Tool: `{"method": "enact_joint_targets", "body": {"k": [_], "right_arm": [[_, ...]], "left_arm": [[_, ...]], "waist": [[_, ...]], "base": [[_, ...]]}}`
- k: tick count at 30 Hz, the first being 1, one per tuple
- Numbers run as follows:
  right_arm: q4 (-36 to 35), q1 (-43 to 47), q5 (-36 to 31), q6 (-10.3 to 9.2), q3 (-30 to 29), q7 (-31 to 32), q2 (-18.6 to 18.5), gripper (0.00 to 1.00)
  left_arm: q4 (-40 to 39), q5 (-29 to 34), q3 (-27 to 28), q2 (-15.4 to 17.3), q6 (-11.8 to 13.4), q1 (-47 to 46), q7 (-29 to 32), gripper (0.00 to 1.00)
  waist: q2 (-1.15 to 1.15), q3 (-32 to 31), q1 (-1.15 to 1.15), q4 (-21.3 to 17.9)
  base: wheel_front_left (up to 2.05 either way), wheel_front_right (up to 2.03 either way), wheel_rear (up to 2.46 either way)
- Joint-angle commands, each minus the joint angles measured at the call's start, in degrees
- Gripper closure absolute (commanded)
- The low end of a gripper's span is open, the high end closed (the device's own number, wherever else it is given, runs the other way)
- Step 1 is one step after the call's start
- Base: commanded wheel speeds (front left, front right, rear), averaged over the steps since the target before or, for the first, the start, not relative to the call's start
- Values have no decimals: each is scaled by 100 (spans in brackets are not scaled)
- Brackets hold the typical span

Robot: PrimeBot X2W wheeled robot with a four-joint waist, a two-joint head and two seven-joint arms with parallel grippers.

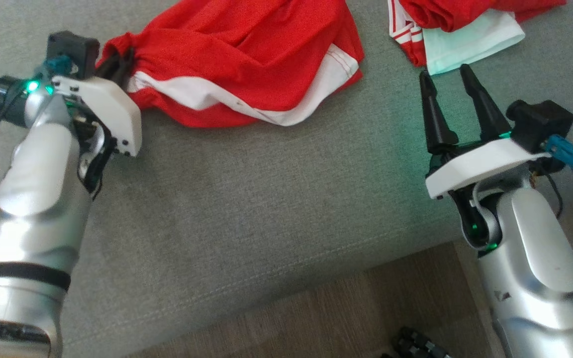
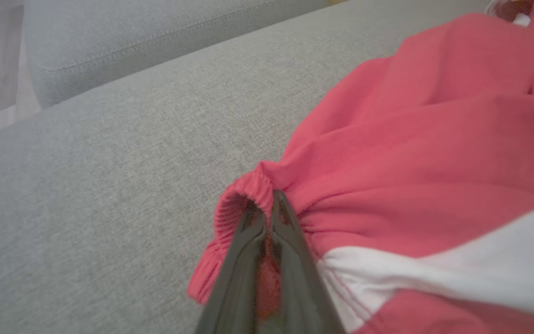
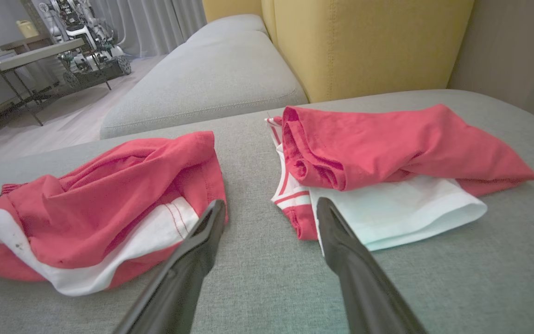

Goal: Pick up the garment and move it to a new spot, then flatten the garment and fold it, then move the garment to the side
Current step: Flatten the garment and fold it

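Note:
The garment [image 1: 246, 54], red shorts with a white side stripe, lies crumpled on the grey sofa seat [image 1: 266, 199]. My left gripper [image 1: 117, 63] is shut on its elastic waistband at the left end. In the left wrist view the two dark fingers [image 2: 290, 241] pinch the gathered red band of the garment [image 2: 434, 153]. My right gripper [image 1: 446, 77] hovers open over the seat, between the garment [image 3: 104, 204] and the pile on its right, with nothing between its fingers [image 3: 202, 232].
A pile of folded clothes, red over pale white [image 1: 470, 30] [image 3: 387, 157], lies at the far right. The seat's front edge runs diagonally above the wooden floor [image 1: 326, 308]. A yellow backrest [image 3: 364, 41], a second grey cushion [image 3: 211, 79] and a table [image 3: 30, 51] stand beyond.

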Motion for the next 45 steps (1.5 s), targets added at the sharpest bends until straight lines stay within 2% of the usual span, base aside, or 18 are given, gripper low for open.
{"method": "enact_joint_targets", "body": {"k": [1, 3, 4, 5, 6, 14, 24, 28, 34, 41, 45], "right_arm": [[-138, -151, 47, -1, 153, -70, 46, 0], [-85, -201, 66, -1, 203, -106, 46, 0], [-60, -223, 76, -1, 222, -121, 46, 0], [-37, -244, 84, -1, 234, -134, 46, 0], [-16, -262, 87, -1, 238, -147, 46, 0], [125, -262, -48, -1, 155, -156, 46, 0], [182, -42, -261, -1, 59, 37, 46, 0], [201, 69, -309, -1, 0, 103, 44, 0], [444, 80, -273, -1, -15, 295, -88, 0], [892, -208, -105, -1, -25, 495, -294, 0], [1200, -426, 59, -1, 22, 627, -428, 0]], "left_arm": [[-36, -58, 99, 249, -26, -299, 9, 100], [192, -117, 39, 241, -29, -430, 28, 96], [293, -153, -16, 227, -29, -475, 46, 58], [370, -195, -76, 213, -30, -512, 36, 5], [439, -250, -107, 201, -31, -544, -1, 0], [694, -714, -366, 95, -32, -493, -608, 0], [308, -1162, -649, 50, -30, 178, -1061, 0], [-82, -1322, -499, 6, 131, 627, -1271, 0], [-1025, -1484, -139, -216, 590, 1445, -1436, 0], [-2079, -1375, 336, -581, 812, 2203, -1445, 0], [-2328, -1201, 524, -745, 798, 2503, -1446, 0]], "waist": [[0, 63, 0, -56], [0, 77, 0, -70], [0, 80, 0, -71], [0, 78, 0, -66], [0, 72, 0, -52], [0, -241, 0, 349], [0, -761, 0, 968], [0, -876, 0, 1138], [0, -885, 0, 1344], [0, -800, 0, 1511], [0, -729, 0, 1608]], "base": [[0, 0, 0], [0, 0, 0], [0, 0, 0], [0, 0, 0], [0, 0, 0], [0, 0, 0], [0, 0, 0], [0, 0, 0], [0, 0, 0], [0, 0, 0], [0, 0, 0]]}}
